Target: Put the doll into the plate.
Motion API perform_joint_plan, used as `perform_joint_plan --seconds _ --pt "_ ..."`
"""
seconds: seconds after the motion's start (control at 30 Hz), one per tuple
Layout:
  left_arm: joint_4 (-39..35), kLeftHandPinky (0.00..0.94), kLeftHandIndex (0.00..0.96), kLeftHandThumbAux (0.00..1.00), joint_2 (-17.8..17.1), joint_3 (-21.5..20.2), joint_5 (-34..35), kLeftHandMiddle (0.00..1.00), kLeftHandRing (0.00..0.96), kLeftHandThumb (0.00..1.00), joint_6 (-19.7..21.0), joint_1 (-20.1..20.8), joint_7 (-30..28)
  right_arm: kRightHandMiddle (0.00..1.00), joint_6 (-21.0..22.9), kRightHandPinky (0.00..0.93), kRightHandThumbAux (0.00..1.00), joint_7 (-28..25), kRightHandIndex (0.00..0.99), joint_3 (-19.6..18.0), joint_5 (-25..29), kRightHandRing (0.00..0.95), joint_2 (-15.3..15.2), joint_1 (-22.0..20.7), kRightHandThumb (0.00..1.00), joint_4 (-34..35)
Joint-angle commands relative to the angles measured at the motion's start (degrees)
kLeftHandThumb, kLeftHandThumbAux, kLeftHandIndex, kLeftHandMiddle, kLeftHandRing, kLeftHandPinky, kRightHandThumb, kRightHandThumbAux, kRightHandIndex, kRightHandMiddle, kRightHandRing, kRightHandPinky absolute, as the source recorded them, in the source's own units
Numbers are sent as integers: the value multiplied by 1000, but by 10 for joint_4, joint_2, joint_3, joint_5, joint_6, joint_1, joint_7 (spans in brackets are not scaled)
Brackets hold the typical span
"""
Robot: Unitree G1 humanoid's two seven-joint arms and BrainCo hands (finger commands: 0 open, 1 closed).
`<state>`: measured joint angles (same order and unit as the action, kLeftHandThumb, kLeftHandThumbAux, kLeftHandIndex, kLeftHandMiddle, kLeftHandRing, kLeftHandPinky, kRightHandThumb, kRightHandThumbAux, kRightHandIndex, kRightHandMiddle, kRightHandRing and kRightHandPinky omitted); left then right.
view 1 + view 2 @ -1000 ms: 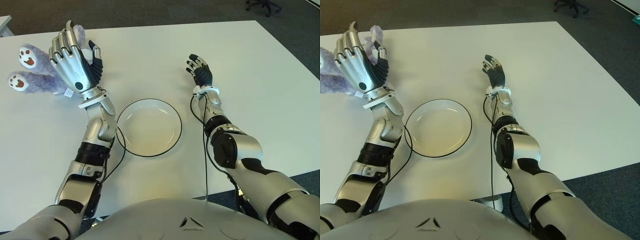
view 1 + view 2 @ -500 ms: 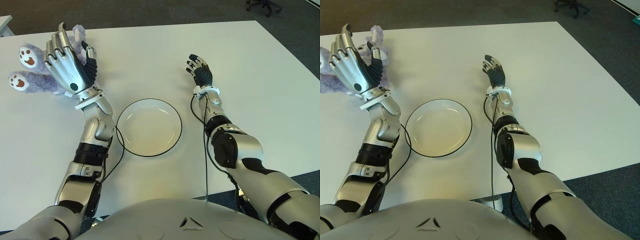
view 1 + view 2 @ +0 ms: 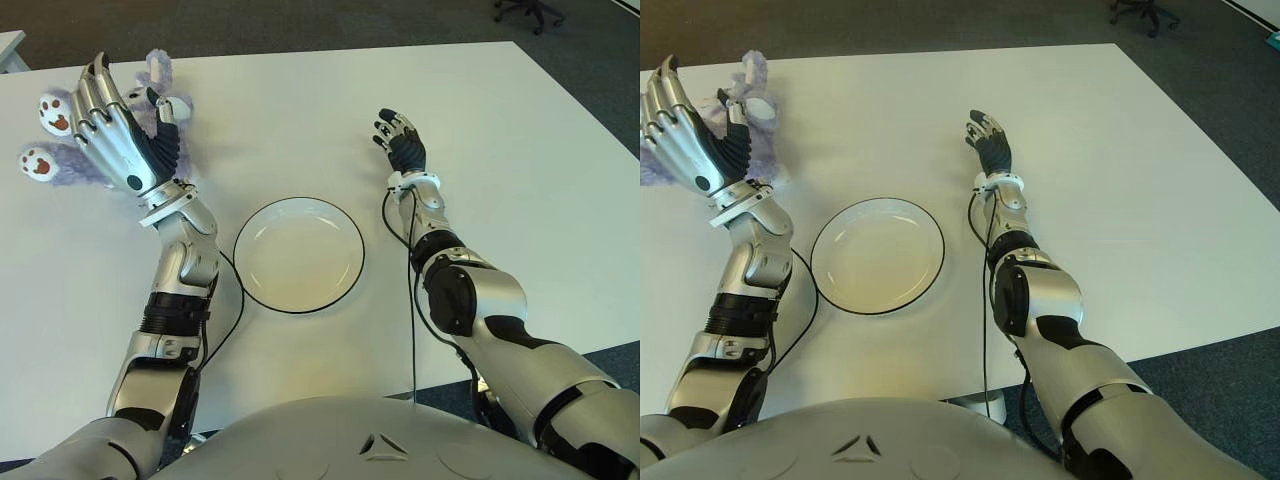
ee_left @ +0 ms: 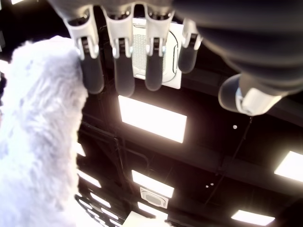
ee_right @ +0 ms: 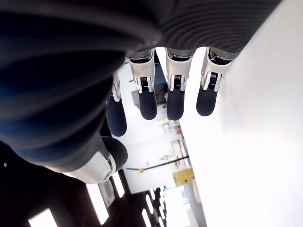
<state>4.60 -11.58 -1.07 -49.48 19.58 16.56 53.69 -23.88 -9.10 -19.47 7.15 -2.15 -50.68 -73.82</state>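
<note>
Lilac plush marks the doll, lying at about ten o'clock on the white table, near its far left corner; two white paws with red pads face up at its left end and a fuzzy ear sticks up at its right end. The left hand is raised in front of the doll, palm turned toward it, fingers extended and slightly spread, the thumb set apart; they clasp nothing. In the left wrist view the fur shows just beside the outermost finger, though whether the two touch cannot be told. The plate, white with a thin dark rim, sits at the table's centre, toward four o'clock from the left hand and well apart from the doll; it holds nothing. A black cable runs down from the left forearm past the plate's near left edge. At two o'clock from the plate, the right hand shows over bare table, fingers straight and a little apart, empty.
</note>
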Motion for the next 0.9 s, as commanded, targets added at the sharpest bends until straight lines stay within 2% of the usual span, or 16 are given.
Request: perform_joint_plan --seconds 0.03,0.27,0.43,0.67,0.9 --pt "-1 270 144 358 4 -14 14 212 231 489 -5 -14 11 134 22 127 697 0 225 -4 4 108 4 27 646 -20" --pt "10 285 147 356 -2 -29 33 216 242 500 -31 -14 26 136 24 137 698 3 229 -6 6 111 5 25 645 -20" --pt "31 207 133 348 -8 -42 48 195 200 485 -55 -10 35 141 24 142 703 7 232 -7 5 114 5 24 639 -20" --pt "55 176 121 357 -17 -54 64 179 167 481 -88 -7 43 141 24 139 705 11 231 -2 -1 115 4 25 624 -20" --pt "62 140 81 347 -15 -64 80 152 140 482 -99 -3 46 138 24 135 701 15 218 0 -1 112 3 24 629 -20"
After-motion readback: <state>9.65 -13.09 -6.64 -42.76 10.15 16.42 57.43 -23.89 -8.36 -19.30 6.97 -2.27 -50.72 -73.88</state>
